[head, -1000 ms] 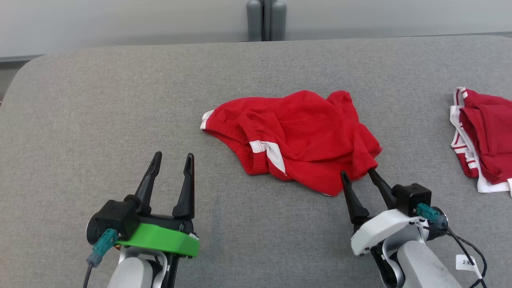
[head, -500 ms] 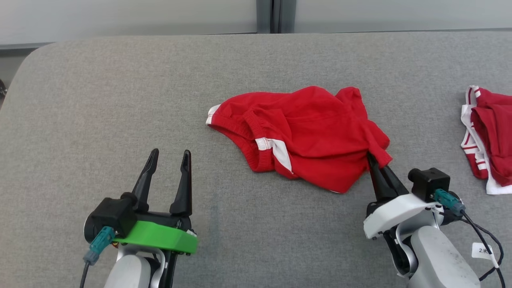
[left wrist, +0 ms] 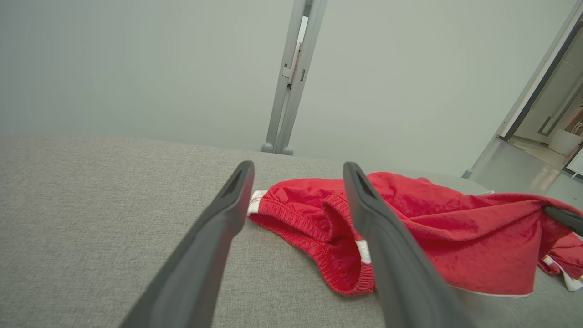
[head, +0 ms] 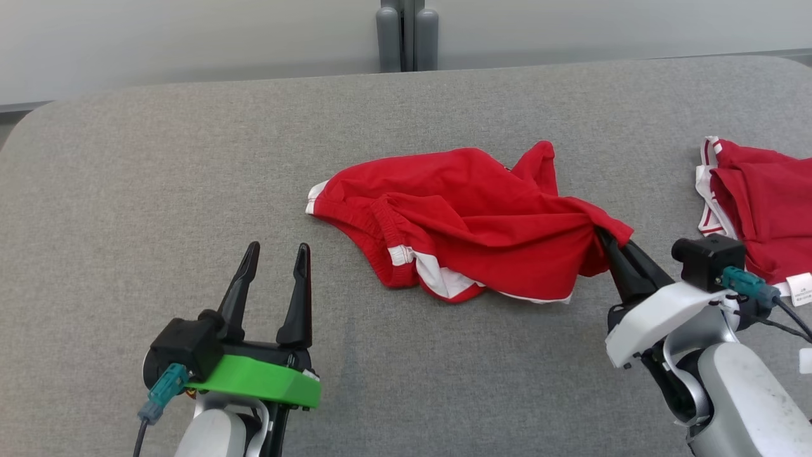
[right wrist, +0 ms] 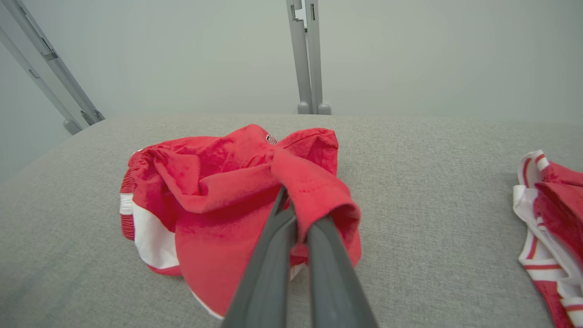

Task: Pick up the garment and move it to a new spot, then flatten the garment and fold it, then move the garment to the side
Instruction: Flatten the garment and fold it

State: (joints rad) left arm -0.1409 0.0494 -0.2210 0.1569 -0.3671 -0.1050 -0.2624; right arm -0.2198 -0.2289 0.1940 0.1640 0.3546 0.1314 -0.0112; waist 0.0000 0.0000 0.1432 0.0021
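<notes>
Right tool (head: 604,238) clamps on the crumpled red, white-trimmed garment (head: 482,209), seemingly at its hem, above the grey fabric desk (head: 158,158); left tool (head: 277,252) stands apart, well clear.

Bright even light, soft faint shadows, wrist views blurred up close

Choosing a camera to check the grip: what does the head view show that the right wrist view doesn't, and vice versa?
Head view: the open left end effector. Right wrist view: slanted metal posts at left. Both: the right end effector shut on a fold of the red shorts, plus a second red garment.
</notes>
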